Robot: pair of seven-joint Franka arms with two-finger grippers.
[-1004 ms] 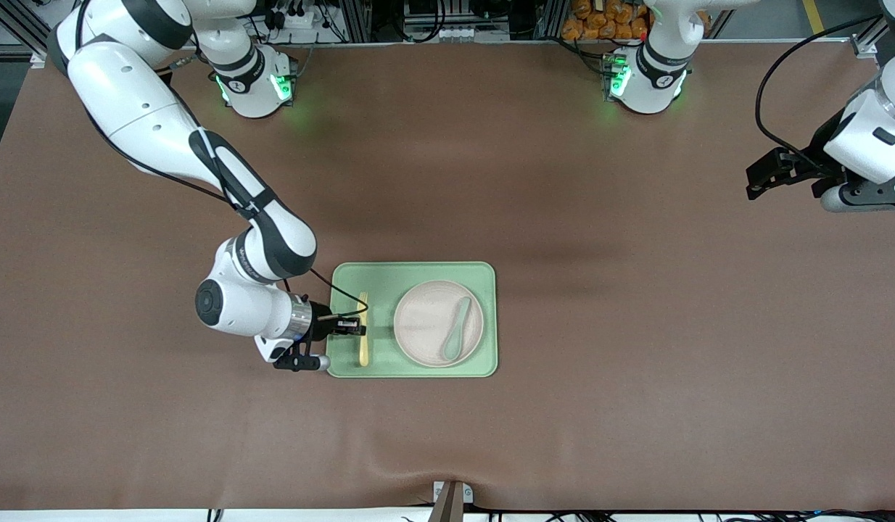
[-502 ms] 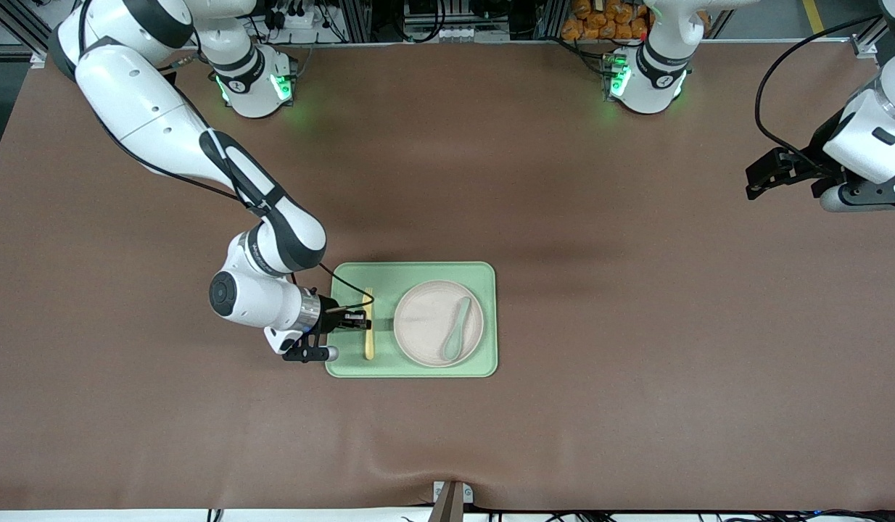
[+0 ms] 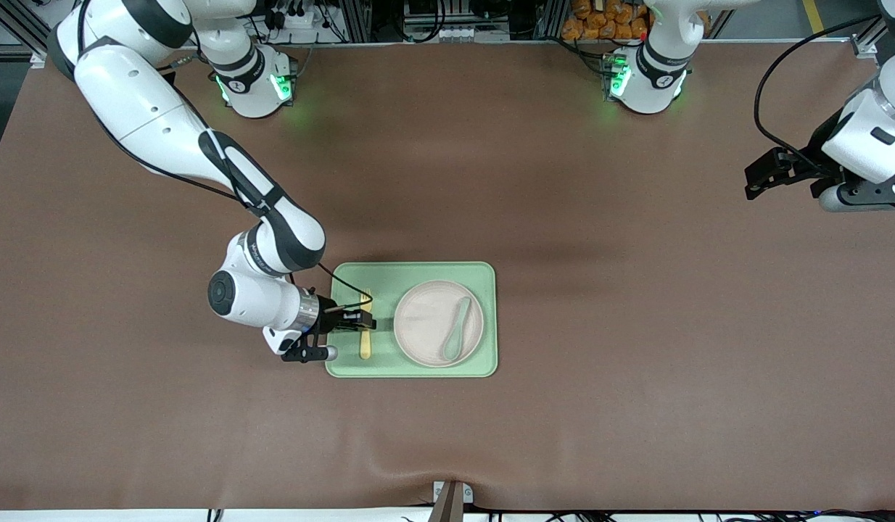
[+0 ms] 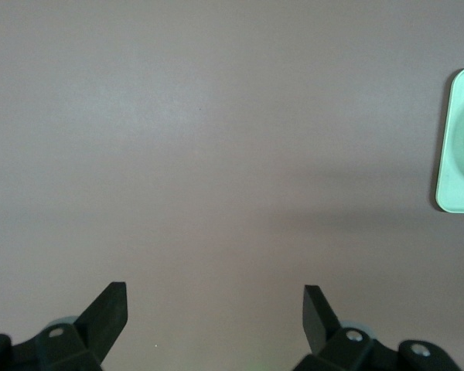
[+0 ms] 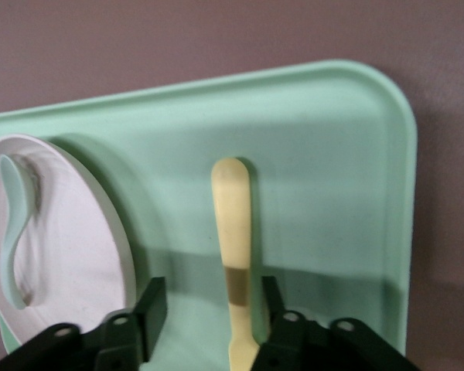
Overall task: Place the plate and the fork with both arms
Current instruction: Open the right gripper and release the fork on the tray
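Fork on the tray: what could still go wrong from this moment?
The right gripper stands open with its fingers on either side of the fork, which lies on the green tray beside the plate. Pulling away at a slant, a finger could catch the handle and drag the fork askew. The spoon rests loose on the plate, so a bump to the tray might shift it. The left gripper waits open over bare table.
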